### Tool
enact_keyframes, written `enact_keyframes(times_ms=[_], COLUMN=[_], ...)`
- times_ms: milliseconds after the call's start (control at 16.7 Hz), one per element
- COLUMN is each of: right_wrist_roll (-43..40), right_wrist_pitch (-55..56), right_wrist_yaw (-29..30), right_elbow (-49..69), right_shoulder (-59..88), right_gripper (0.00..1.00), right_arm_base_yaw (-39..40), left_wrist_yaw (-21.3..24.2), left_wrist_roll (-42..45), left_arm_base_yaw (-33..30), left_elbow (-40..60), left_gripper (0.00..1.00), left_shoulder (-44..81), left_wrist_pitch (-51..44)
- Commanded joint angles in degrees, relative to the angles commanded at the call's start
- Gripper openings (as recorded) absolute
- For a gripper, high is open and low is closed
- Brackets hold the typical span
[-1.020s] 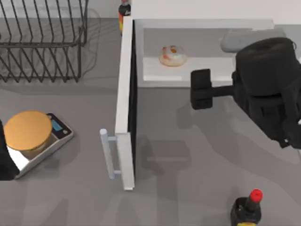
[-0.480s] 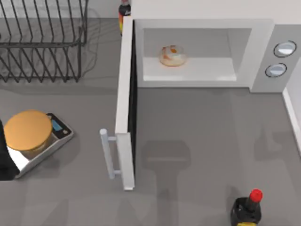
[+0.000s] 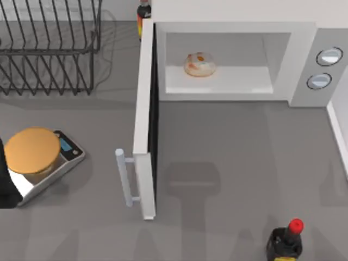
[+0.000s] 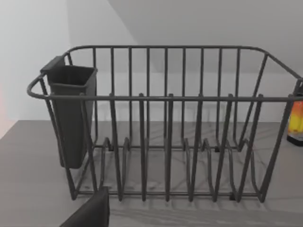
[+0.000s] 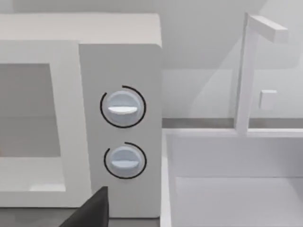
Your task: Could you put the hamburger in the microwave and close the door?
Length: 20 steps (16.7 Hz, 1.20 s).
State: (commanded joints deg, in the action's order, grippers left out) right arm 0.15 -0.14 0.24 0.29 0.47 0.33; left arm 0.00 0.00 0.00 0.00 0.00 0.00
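Top view: hamburger (image 3: pixel 200 64) rests inside microwave (image 3: pixel 234 30), upper centre. Door (image 3: pixel 143 119) stands open; rigid, probably light-swinging; push near handle (image 3: pixel 124 178). Hand states: cannot tell.

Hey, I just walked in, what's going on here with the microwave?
The hamburger already sits inside the microwave, and the door stands wide open, swung out toward the front of the table. Nothing is touching it at this moment. The left arm sits at the table's left edge beside a scale with an orange disc on it. Closing the door is what remains.
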Motion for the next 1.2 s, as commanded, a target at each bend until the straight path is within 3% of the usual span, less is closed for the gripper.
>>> enact_keyframes(times_ms=[300,1080,1200], right_wrist_roll=[-0.15,-0.15,-0.15], right_wrist_pitch=[0.14,0.14,0.14], right_wrist_yaw=[-0.24,-0.24,-0.24], right_elbow=[-0.29,-0.29,-0.29], right_shoulder=[-0.47,-0.47,-0.47], right_gripper=[1.0,1.0,1.0], right_arm_base_yaw=[-0.33,-0.33,-0.33], left_wrist_yaw=[0.0,0.0,0.0], left_wrist_roll=[0.0,0.0,0.0], left_arm_base_yaw=[0.0,0.0,0.0], left_elbow=[0.0,0.0,0.0], left_gripper=[1.0,0.02,0.0], left_shoulder=[0.0,0.0,0.0], left_wrist_pitch=[0.0,0.0,0.0])
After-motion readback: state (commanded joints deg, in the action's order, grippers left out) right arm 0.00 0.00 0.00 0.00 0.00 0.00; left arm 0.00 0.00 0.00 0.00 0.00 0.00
